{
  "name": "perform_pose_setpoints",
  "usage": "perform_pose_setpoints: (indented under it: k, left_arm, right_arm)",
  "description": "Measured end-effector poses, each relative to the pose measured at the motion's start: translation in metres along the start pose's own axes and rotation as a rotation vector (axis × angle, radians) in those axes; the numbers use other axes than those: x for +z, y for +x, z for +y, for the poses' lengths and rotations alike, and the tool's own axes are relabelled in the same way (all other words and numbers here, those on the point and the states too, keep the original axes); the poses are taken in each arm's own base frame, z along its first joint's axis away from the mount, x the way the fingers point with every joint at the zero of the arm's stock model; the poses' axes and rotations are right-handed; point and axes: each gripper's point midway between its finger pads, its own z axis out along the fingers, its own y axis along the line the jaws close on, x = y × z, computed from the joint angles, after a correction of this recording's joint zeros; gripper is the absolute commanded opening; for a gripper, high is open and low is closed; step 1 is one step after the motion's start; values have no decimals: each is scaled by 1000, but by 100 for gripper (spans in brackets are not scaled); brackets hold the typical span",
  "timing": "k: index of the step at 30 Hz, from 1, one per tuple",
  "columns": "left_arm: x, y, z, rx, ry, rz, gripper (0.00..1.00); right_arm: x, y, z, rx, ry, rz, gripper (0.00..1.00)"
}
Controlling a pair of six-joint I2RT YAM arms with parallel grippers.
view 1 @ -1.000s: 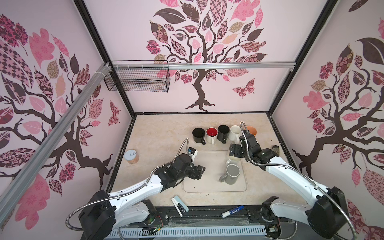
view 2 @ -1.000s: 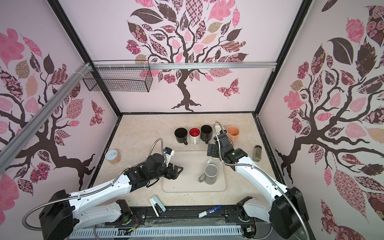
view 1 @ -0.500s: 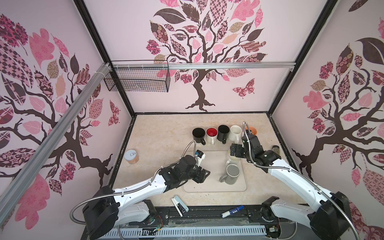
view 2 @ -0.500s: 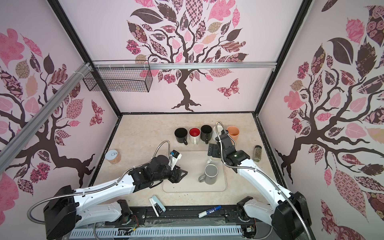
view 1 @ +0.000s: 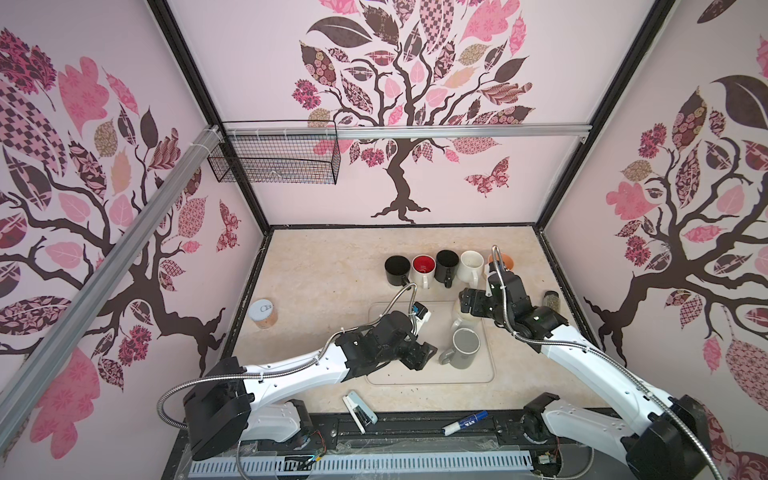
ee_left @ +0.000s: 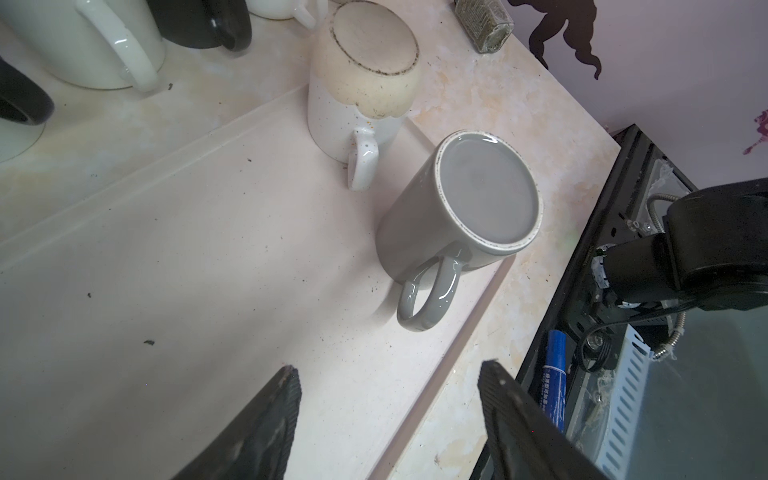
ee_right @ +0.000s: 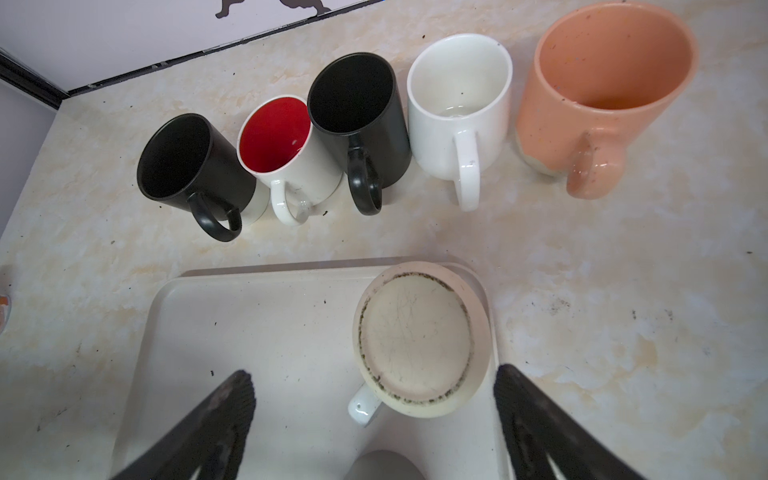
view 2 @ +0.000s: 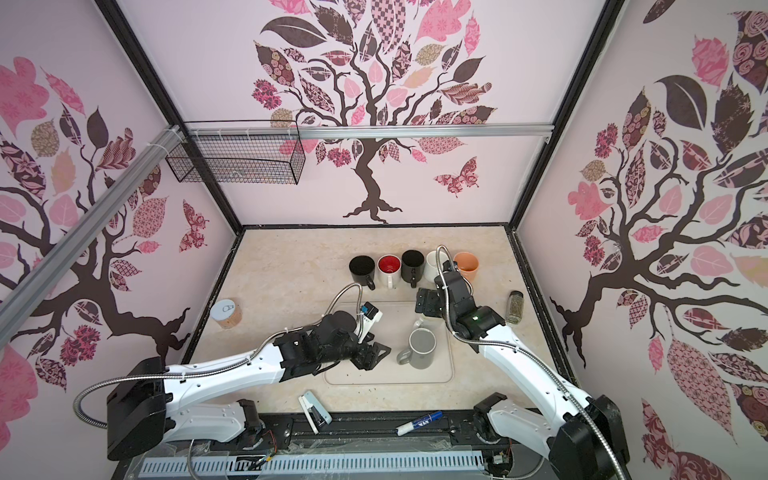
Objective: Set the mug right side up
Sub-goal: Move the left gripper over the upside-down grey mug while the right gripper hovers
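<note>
Light is being reflected off the glossy grey ceramic mug [ee_left: 478,199]; the cream speckled mug [ee_left: 365,70] is being shown with a matt, rough unglazed base.

Bright, even light, probably from overhead; faint shadows. Both top views bow at their edges. Left wrist view: left tool [ee_left: 388,368] soft, small glints on the handle of the grey mug [ee_left: 453,216].

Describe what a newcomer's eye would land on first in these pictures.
Five upright mugs line the back of the table, a red-lined mug among them. On the tray in front, a grey mug and a speckled cream mug stand upside down, the open right tool above the cream one.
</note>
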Motion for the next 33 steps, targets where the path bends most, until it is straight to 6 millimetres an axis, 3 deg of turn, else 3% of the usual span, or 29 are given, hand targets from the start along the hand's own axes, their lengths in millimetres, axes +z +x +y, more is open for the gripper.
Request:
perform_pose_setpoints:
  k: [10,24,29,33]
  left_arm:
    - [22,12,-10,45,21,67,51]
    - [64,18,-28,116,80,139,52]
    - [78,22,-25,138,71,165,34]
    - [91,21,-25,166,64,183,33]
  right_arm:
    - [-12,-11,2,9,-16,-54,91]
    - [-17,-4,-2,13,-34,-75,90]
    - [-22,-6,-1,17,-51,-97,90]
    - [-22,-4,-1,17,-56,-94,90]
